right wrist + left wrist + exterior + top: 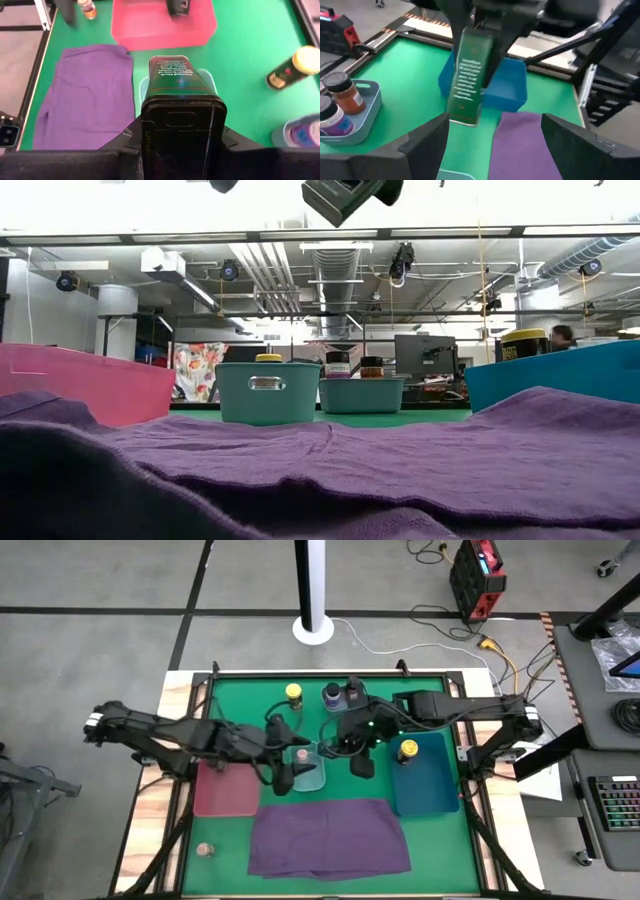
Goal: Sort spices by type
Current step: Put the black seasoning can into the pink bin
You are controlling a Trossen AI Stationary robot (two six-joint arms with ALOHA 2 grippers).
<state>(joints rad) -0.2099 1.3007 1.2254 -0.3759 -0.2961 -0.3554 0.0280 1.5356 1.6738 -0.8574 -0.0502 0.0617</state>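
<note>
We see the right gripper (182,145) clamped on a dark green rectangular tin (178,75), its printed face uppermost, held in the air above the small teal bin (308,770) at mid-table. The left gripper (492,137) hangs just beside it with its jaws standing wide apart and nothing between them; in the left wrist view the tin (469,82) hangs ahead of those fingers.

Outward from the pair, we note a yellow-lidded jar (293,693) standing on the green mat (240,690), two dark-topped jars (341,696) in a second teal bin, and another yellow-lidded jar (408,750) in the blue tray (425,790). The red tray (226,790) lies on the left, the purple cloth (328,836) at the near edge, and a small brownish-topped jar (205,851) on the mat near its left corner.
</note>
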